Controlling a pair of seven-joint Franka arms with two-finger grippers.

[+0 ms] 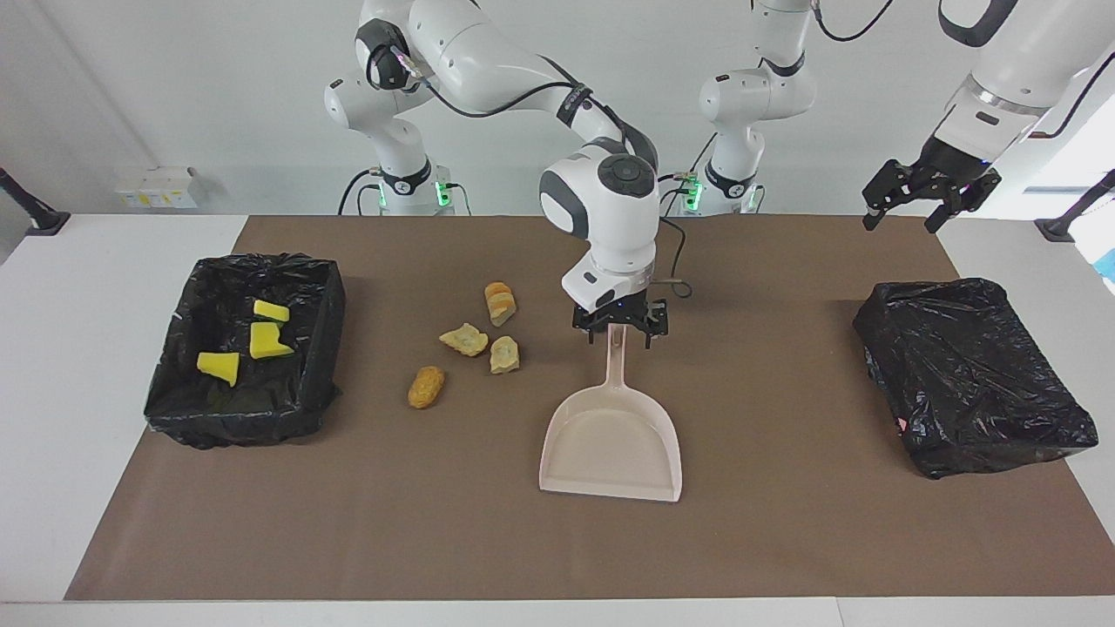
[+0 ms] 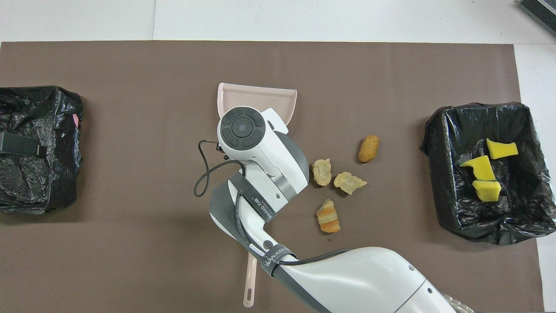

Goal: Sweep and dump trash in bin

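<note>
The right gripper stands open over the dustpan handle; the left gripper waits open above the table's edge. Lifting carelessly could snag the handle, I judge, nudging the pan away from the bread chunks.
</note>
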